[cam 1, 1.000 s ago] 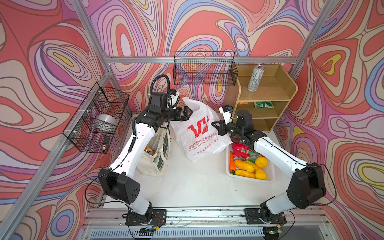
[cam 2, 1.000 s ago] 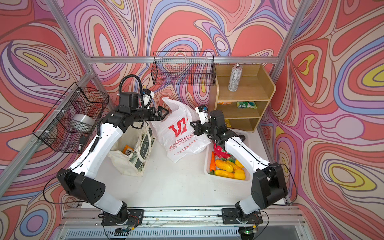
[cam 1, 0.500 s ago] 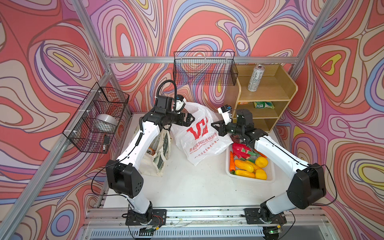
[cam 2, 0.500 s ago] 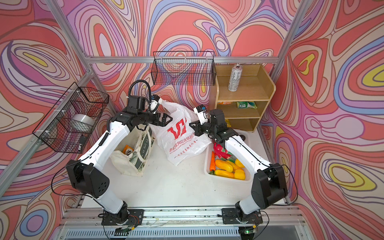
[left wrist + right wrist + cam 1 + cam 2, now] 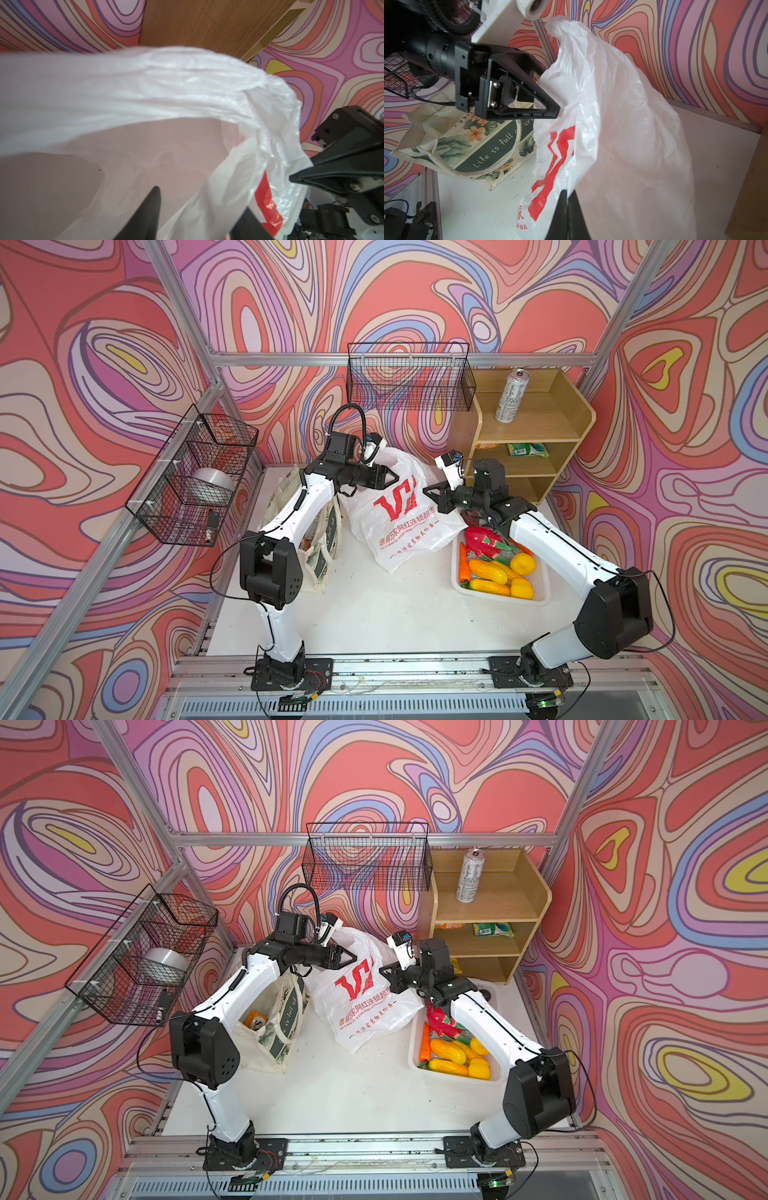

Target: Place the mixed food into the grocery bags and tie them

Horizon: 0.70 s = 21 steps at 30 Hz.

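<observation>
Swirled pink, red and purple walls close in a white surface [image 5: 374, 614]. On the left wall, a black wire basket [image 5: 166, 506] holds a silver cylinder [image 5: 212, 485] lying on its side. Next comes the cream canvas tote [image 5: 322, 568], standing open under the left arm with an orange packet [image 5: 254, 1020] visible inside. The left fingers [image 5: 149, 214] stand a little apart with a band of the white plastic bag [image 5: 399, 514] running between them; whether they grip it I cannot tell. The bag hangs upright mid-surface, red print showing, its contents hidden. The right fingers [image 5: 566, 216], pressed together, pinch its rim. Beside it, the white basket [image 5: 542, 593] carries a pink dragon fruit [image 5: 482, 539], a carrot [image 5: 463, 564] and yellow vegetables [image 5: 488, 572]. On the wooden shelf [image 5: 577, 414] behind, a silver can [image 5: 512, 396] stands on top, and a green packet [image 5: 527, 449] lies one level down.
</observation>
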Motion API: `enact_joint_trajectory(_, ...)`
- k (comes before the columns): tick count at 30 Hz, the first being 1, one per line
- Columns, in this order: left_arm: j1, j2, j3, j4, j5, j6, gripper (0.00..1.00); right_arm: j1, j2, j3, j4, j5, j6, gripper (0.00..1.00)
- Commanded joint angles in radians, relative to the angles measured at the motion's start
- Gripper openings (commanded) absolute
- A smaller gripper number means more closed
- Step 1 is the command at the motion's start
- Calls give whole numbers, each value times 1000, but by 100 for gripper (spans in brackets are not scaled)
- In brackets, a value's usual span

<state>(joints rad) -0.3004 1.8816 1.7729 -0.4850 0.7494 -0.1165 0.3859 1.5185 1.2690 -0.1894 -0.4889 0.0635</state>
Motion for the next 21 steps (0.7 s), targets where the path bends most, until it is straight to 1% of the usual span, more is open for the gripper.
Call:
enact_joint_trajectory(1, -2, -18, -22, 47, 99, -21, 0, -1, -17, 19, 1, 20, -12, 0)
enact_joint_trajectory(5, -2, -114, -89, 127, 93, -78, 0, -1, 0, 33, -17, 57, -14, 0)
enact_joint_trajectory(6, -2, -139, -102, 154, 88, -104, 0, -1, 13, 50, -37, 73, -12, 2)
enact_joint_trajectory(7, -1, -167, -116, 190, 73, -145, 0, -1, 29, 76, -67, 98, -1, 25)
enact_joint_trajectory(8, -1, -194, -130, 213, 52, -187, 0, -1, 42, 102, -95, 111, 8, 42)
enact_joint_trajectory(9, -2, -221, -137, 248, 21, -233, 0, -1, 49, 128, -119, 123, 26, 53)
enact_joint_trajectory(10, -3, -246, -147, 268, -9, -275, 0, -1, 45, 142, -129, 128, 55, 57)
enact_joint_trajectory(15, -22, -332, -168, 257, -166, -370, 0, 2, -33, 155, -148, 129, 191, 64)
enact_joint_trajectory(17, -41, -360, -188, 258, -233, -403, 0, 17, -48, 178, -173, 130, 258, 65)
enact_joint_trajectory(19, -71, -387, -215, 280, -294, -434, 0, 71, -55, 197, -187, 176, 312, 67)
enact_joint_trajectory(21, -102, -405, -234, 293, -363, -463, 0, 141, -55, 212, -204, 241, 332, 68)
